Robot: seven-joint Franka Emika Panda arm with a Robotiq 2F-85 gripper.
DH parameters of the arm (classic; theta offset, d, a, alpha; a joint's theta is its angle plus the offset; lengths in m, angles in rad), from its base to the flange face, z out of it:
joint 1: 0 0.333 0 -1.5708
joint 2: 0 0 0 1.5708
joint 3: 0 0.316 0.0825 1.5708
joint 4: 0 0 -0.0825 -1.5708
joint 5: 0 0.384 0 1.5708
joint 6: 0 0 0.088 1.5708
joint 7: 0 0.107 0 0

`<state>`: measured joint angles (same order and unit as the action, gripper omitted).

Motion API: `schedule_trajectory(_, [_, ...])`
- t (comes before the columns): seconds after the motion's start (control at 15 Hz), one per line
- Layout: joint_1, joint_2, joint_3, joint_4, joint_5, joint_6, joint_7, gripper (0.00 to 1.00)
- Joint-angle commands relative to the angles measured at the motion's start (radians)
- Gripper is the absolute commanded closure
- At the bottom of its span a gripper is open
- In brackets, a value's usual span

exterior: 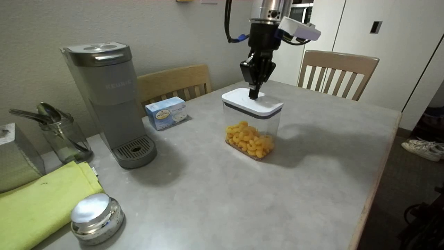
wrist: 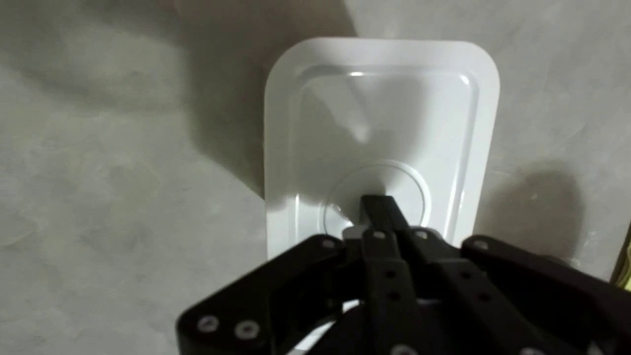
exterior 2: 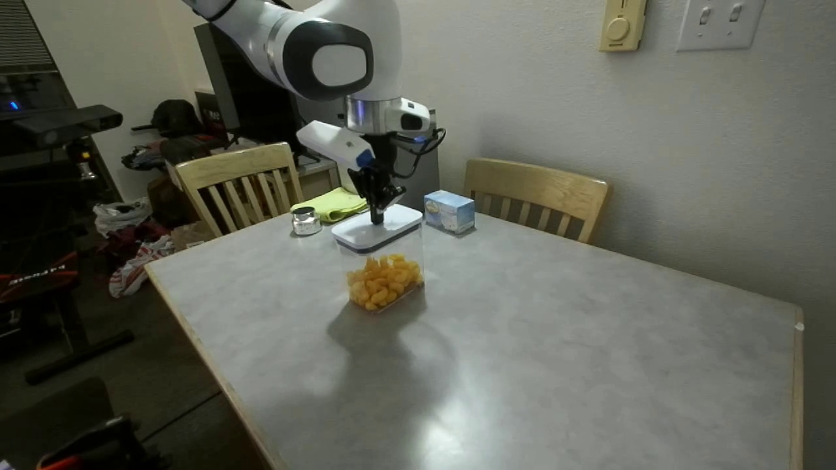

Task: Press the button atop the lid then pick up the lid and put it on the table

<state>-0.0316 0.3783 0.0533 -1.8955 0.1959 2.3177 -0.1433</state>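
Note:
The white rounded-rectangle lid (exterior: 236, 95) sits on a clear container (exterior: 251, 121) of orange pasta-like pieces. It also shows in an exterior view (exterior 2: 356, 235) and in the wrist view (wrist: 443, 98). The button (wrist: 411, 197) appears as a round white outline in the lid's middle, partly hidden by the fingers. My gripper (exterior: 254, 95) points down with its fingertips (wrist: 379, 199) together and nothing between them. The tips are at the button, touching or just above it; I cannot tell which. The container stands on the light grey table (exterior: 208, 194).
A coffee maker (exterior: 118, 86), a blue box (exterior: 168, 114), a jar of utensils (exterior: 67, 139), a yellow cloth (exterior: 48, 198) and a round metal-lidded jar (exterior: 97, 218) stand along one side. Chairs (exterior 2: 535, 189) stand at the table's edges. A wall (exterior 2: 588, 117) rises behind.

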Motion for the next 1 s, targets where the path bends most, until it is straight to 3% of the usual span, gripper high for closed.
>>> schedule_trajectory(0.0, [-0.018, 0.029, 0.016, 0.018, 0.05, -0.007, -0.017, 1.0])
schedule_trajectory(0.33, [-0.016, 0.033, 0.012, 0.012, 0.063, -0.013, -0.02, 1.0])
schedule_trajectory(0.93, [-0.003, 0.045, -0.025, 0.006, -0.088, -0.053, -0.002, 1.0])
